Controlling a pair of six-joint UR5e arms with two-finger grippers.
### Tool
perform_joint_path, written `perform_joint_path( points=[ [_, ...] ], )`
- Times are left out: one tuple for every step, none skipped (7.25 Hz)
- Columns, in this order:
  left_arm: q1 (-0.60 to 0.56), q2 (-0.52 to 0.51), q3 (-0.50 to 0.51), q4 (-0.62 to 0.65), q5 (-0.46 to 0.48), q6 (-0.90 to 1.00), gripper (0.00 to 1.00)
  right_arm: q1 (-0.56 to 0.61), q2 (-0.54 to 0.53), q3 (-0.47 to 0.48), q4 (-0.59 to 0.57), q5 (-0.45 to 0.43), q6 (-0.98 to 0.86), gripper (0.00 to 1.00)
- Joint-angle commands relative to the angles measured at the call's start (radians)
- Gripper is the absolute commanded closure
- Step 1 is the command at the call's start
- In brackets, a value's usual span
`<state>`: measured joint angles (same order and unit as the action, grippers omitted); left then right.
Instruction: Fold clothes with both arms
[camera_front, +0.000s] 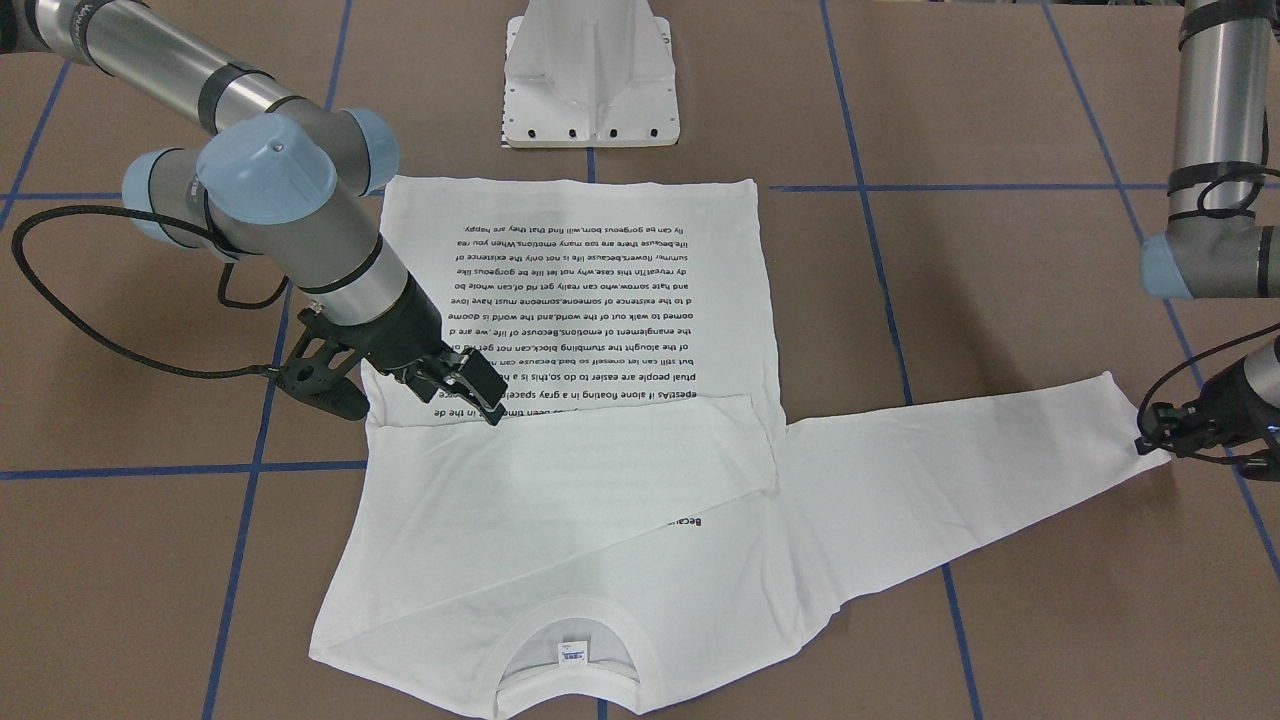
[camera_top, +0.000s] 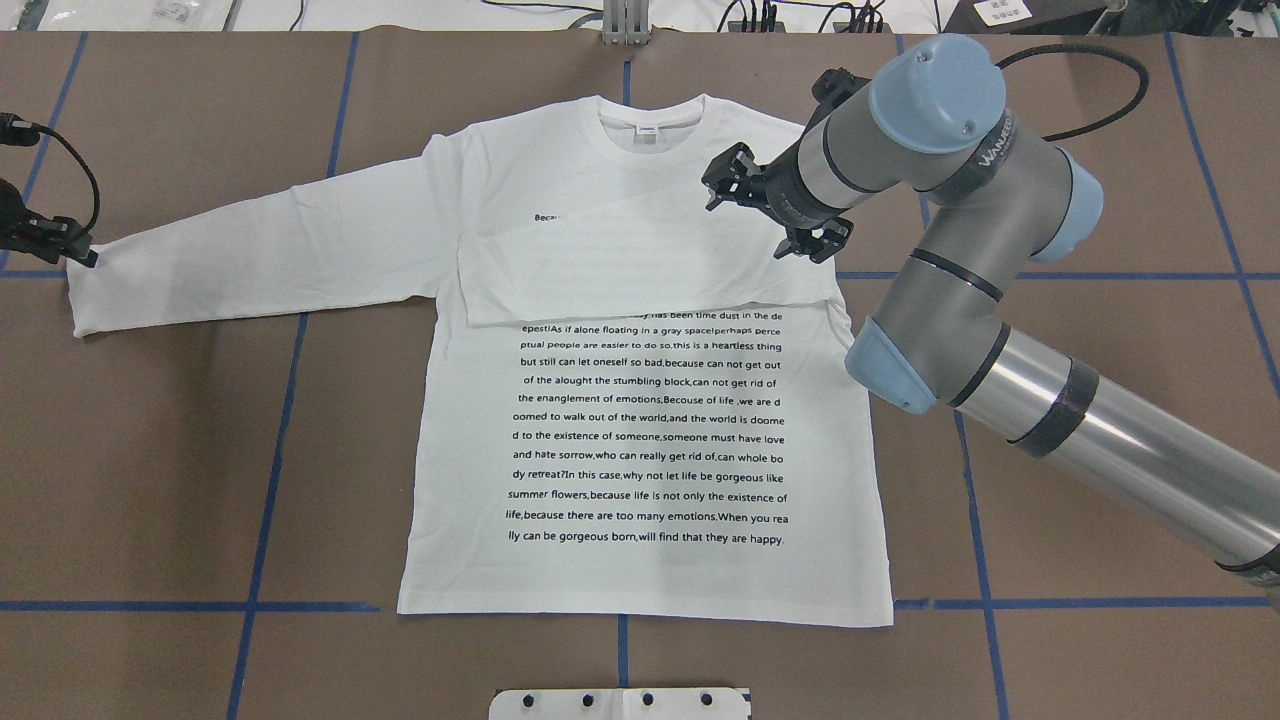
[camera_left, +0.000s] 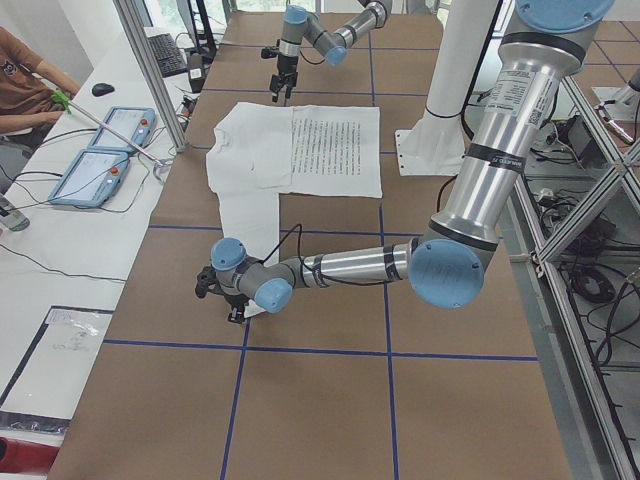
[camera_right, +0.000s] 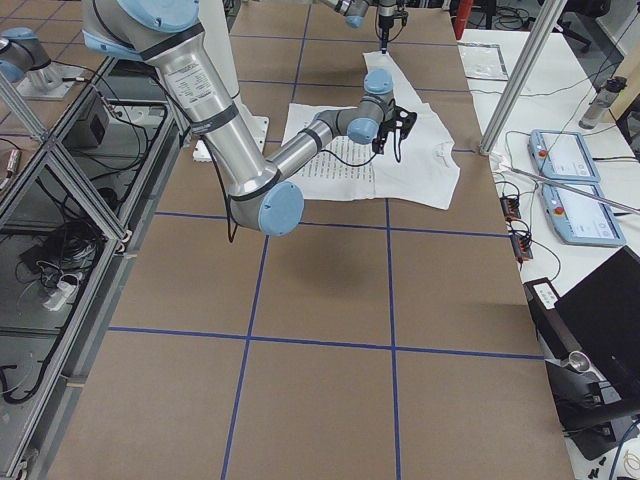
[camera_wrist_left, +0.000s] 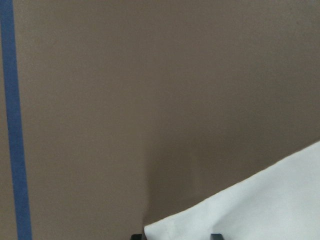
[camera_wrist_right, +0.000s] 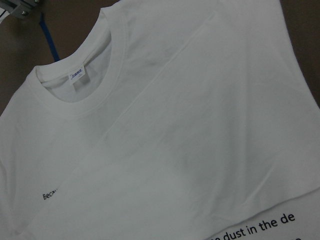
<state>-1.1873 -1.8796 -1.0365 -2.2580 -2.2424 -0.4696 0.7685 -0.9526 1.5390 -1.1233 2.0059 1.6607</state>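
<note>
The white long-sleeved T-shirt (camera_top: 640, 430) lies flat on the brown table, printed text up, collar (camera_top: 648, 120) on the far side. One sleeve (camera_top: 640, 260) is folded across the chest and covers the top text lines. The other sleeve (camera_top: 250, 240) lies stretched out toward my left. My right gripper (camera_top: 765, 215) hovers open and empty over the shoulder beside the folded sleeve; it also shows in the front view (camera_front: 480, 395). My left gripper (camera_top: 80, 255) is low at the outstretched cuff (camera_front: 1140, 455). In the left wrist view its fingertips stand apart around the cuff corner (camera_wrist_left: 260, 205).
The white pedestal base (camera_front: 590, 70) stands at the shirt's hem side. Blue tape lines (camera_top: 270, 420) cross the brown table cover. Operator tablets (camera_left: 100, 150) and a seated person (camera_left: 25, 85) are beyond the table's far edge.
</note>
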Motion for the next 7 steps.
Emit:
perform_joint_path(
  points=[
    [0.0,0.0,0.001,0.002,0.003,0.0,0.48,0.0,0.0,0.001,0.002,0.002,0.001,0.01],
    [0.0,-0.001,0.001,0.002,0.003,-0.001,0.48,0.0,0.0,0.001,0.002,0.002,0.001,0.01],
    [0.002,0.0,0.003,-0.002,0.003,0.0,0.48,0.0,0.0,0.001,0.002,0.002,0.002,0.01],
    [0.002,-0.001,0.003,0.001,0.003,0.0,0.48,0.0,0.0,0.001,0.002,0.004,0.004,0.01],
    [0.006,0.0,0.003,-0.002,0.003,-0.001,0.48,0.0,-0.002,0.001,0.002,0.004,0.004,0.01],
    [0.008,-0.001,0.003,-0.002,0.003,0.0,0.49,0.0,-0.002,0.001,0.003,0.002,0.004,0.01],
    [0.008,0.0,0.004,-0.003,0.003,0.002,0.5,0.0,0.0,0.001,0.003,0.004,0.005,0.01]
  ],
)
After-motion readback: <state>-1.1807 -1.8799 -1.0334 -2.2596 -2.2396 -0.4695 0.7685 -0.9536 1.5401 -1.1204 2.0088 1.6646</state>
